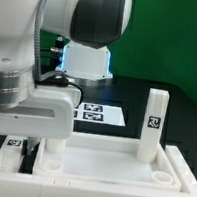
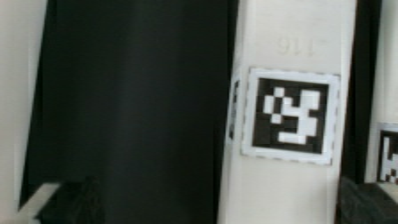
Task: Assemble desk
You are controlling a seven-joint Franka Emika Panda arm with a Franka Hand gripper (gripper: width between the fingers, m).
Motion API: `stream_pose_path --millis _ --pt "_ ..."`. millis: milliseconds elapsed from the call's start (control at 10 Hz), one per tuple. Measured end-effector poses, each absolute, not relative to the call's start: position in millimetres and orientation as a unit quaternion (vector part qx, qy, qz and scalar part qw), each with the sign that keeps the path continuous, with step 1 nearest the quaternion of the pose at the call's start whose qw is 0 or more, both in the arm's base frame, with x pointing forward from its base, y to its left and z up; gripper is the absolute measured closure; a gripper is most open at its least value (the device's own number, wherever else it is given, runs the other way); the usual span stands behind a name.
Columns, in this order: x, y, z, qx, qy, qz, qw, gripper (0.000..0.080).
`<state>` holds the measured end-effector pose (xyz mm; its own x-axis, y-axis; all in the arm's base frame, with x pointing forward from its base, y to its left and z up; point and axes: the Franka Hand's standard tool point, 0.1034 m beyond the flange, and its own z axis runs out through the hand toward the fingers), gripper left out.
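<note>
My main worry is the closing of the gripper [image 2: 210, 200]. In the wrist view one fingertip [image 2: 54, 200] stands well apart from the leg [image 2: 285, 50], with a dark gap between them, so I judge the jaws to be spread wide and holding nothing. If they close off-centre, one pad would push the leg sideways before the other meets it, and the piece could twist or slip out; a second tag shows at the edge of that view, just beside the leg, so a neighbouring part could be nudged too.

In the exterior view the arm covers the left of the frame, so I cannot check the clearance to the rim of the tabletop [image 1: 108, 163]; a descent too low could strike it.

The desk is black. The tabletop lies across the bottom of the frame, rimmed, with round sockets in its corners; one upright leg [image 1: 154, 122] stands at its far right corner, tag toward the camera; a loose leg [image 1: 12, 152] sits at the lower left, beside the rim; the marker board [image 1: 97, 112] lies behind, near the centre.
</note>
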<state>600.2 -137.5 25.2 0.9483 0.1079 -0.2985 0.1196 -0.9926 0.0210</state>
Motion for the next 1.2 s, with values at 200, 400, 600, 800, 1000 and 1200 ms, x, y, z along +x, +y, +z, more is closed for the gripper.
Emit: stream_pose_path --millis 200,400,600,800,1000,1200 --pt "600.2 -137.5 25.3 0.987 0.058 -0.15 0.019 0.0408" --pt "600.3 -137.6 25.3 0.987 0.058 -0.15 0.019 0.0522" --pt "599.6 -138.8 27.3 0.986 0.06 -0.154 0.018 0.0522" --pt "600.4 -152.9 57.8 0.984 0.068 -0.167 0.01 0.0522" --pt "592.6 -162.5 96.3 0.981 0.074 -0.179 -0.003 0.0521" --pt "591.7 -156.2 122.8 0.981 0.132 -0.144 -0.002 0.052"
